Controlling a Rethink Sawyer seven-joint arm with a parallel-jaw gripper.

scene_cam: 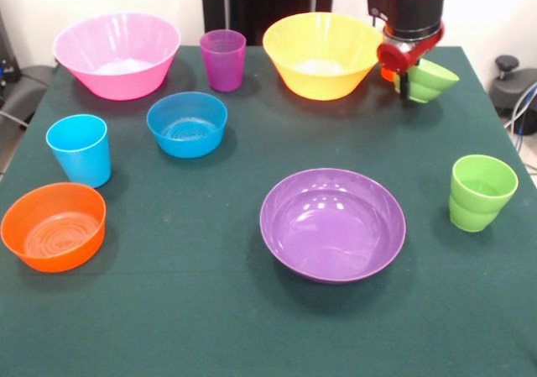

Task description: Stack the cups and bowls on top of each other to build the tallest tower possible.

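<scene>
Pincer (409, 81) hangs at about one o'clock on the worktop (210, 310), clenched on the rim of the small green bowl (433, 80), which sits tilted in the grasp beside the large yellow-orange bowl (322, 54); a sliver of orange shows just behind the pincer, its identity not determinable. No tower is in evidence: every visible piece stands singly, none nested or stacked. Large pink bowl (117, 54) occupies eleven o'clock, with the purple cup (223, 59) at twelve between the two large bowls. Small blue bowl (187, 123) and sky blue cup (80, 149) lie near ten o'clock, close but apart. Small orange bowl (54, 226) rests at eight o'clock. Wide shallow purple bowl (333, 224) sits near centre toward five o'clock, and the lime green cup (481, 192) at three o'clock. Judgement: task at its opening stage, one bowl taken up, all stacking outstanding.
</scene>
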